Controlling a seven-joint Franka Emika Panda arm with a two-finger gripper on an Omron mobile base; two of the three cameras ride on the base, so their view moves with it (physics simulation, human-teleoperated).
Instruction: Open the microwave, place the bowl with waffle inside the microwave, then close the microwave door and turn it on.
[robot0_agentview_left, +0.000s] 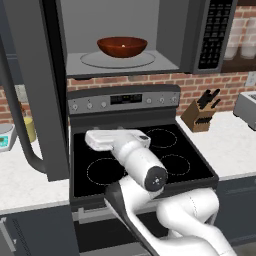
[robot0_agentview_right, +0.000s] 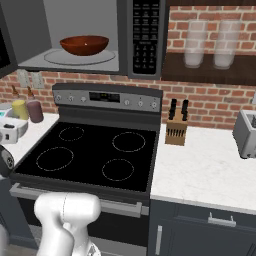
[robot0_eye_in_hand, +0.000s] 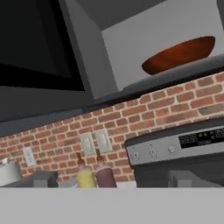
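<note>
The microwave hangs above the stove with its light grey interior exposed. The microwave door is swung wide open to the left, and its curved bar handle points toward me. The reddish-brown bowl rests on the glass turntable inside. The waffle is hidden below the bowl's rim. The button panel is at the cavity's right. My gripper is open and empty, low over the stove, well below the microwave and aimed up at it. My wrist hovers above the left burners.
A black-topped stove with a knob panel lies under the arm. A knife block and a toaster stand on the right counter. Yellow and maroon bottles stand at the left wall. Glasses sit on a shelf.
</note>
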